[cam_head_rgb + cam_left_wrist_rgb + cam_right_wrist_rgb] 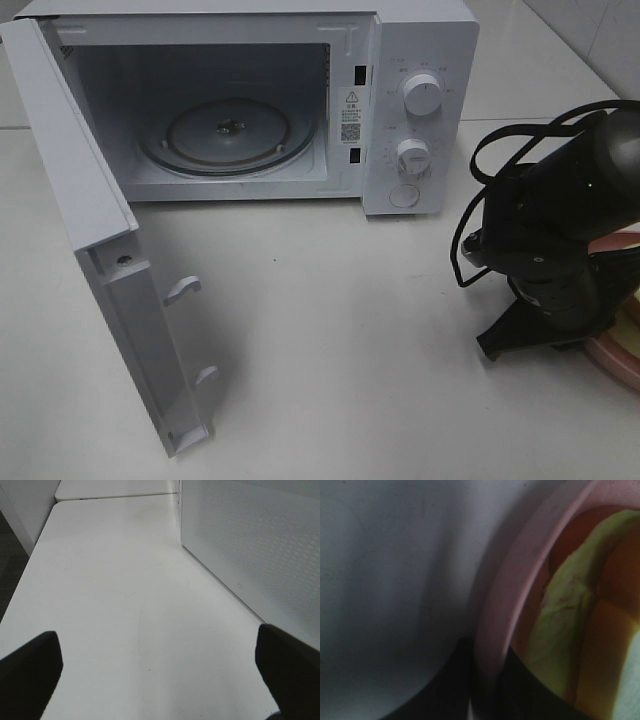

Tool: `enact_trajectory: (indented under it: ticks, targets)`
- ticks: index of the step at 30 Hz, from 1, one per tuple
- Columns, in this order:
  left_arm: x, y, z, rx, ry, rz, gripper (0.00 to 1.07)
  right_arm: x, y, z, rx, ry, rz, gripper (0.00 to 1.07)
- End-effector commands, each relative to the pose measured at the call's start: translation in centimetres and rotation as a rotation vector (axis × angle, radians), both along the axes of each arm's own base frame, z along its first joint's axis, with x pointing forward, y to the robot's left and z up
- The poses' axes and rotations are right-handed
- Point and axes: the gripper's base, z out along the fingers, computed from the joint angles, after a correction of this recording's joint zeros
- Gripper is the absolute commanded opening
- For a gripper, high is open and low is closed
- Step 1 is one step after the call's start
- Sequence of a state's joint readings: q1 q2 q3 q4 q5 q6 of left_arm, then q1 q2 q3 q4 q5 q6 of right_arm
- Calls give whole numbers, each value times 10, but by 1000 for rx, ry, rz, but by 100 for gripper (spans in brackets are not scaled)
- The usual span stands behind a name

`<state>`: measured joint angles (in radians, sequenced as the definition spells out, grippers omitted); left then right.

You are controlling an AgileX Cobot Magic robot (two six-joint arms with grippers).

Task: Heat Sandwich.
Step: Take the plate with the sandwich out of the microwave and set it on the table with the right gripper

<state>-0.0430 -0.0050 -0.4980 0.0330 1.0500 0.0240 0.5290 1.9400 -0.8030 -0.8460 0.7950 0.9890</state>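
Left end effector point(160, 675) spread wide; right end effector point(487, 690) pinched shut, angled down.

The microwave point(415, 110) has a smooth, glossy white shell, seemingly painted metal, with white plastic knobs. Its turntable point(228, 135) looks like clear glass. The door point(250, 545) carries a fine perforated mesh. The table point(330, 330) is smooth, matt white. The plate point(507, 605) is smooth pink plastic with a soft sheen.
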Motion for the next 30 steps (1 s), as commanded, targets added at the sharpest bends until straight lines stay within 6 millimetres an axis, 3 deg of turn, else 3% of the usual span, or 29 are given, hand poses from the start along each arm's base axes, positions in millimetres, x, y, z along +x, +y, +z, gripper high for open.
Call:
enact_trajectory:
  ticks: [1, 5, 12, 14, 22, 30]
  targets:
    - [-3, 0, 0, -1, -34, 4, 101, 2, -6, 0, -20, -2, -31, 8]
    - [-3, 0, 0, -1, -34, 4, 101, 2, -6, 0, -21, 7, -22, 15]
    - [-3, 0, 0, -1, -34, 4, 101, -2, -2, 7, 23, 45, -6, 44]
    - [-3, 0, 0, -1, -34, 4, 101, -3, -1, 17, 53, 45, 11, 50]
    - [-3, 0, 0, -1, -34, 4, 101, -9, 2, 45, 126, 69, 99, 56]
    - [-3, 0, 0, -1, -34, 4, 101, -21, 3, 87, 239, 41, 206, 85]
